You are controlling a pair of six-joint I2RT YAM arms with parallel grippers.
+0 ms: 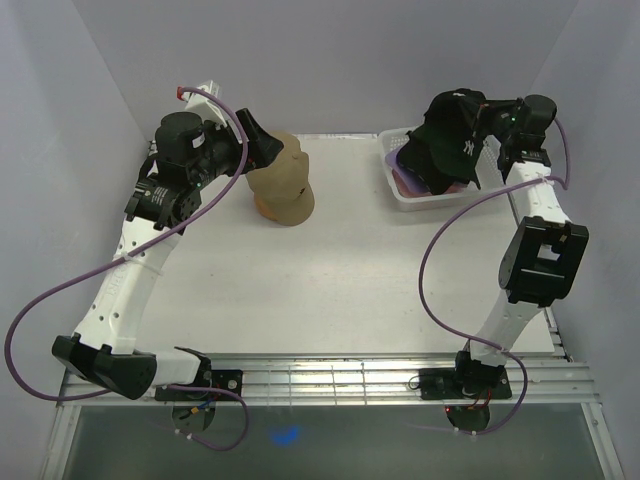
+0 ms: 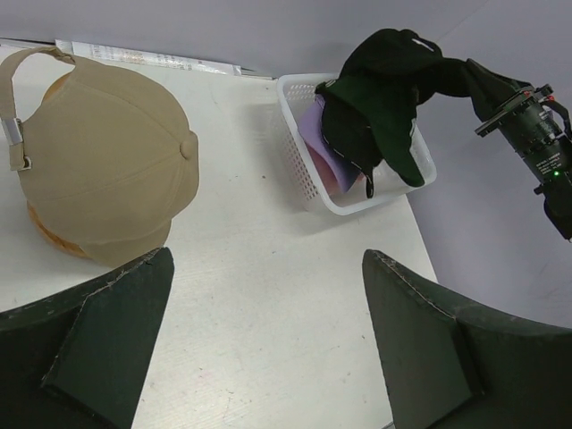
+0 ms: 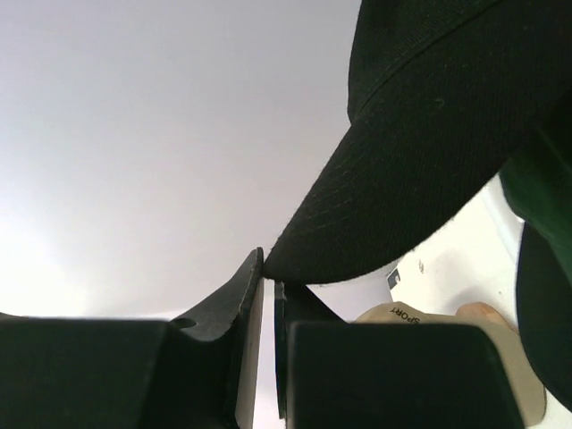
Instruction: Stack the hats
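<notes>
Above the white mesh basket at far right, the right gripper pinches a black cap by its brim, apparently bound for the tan cap near the wide-open left gripper.

The right claw is closed to a thin slit, its two dark fingertips pinching the tip of a black cap's brim. The cap fills the upper right against a pale grey wall. A dark green cap shows at the right edge. Below the brim lie a strip of white counter and a tan cap lettered "SPORT".
</notes>
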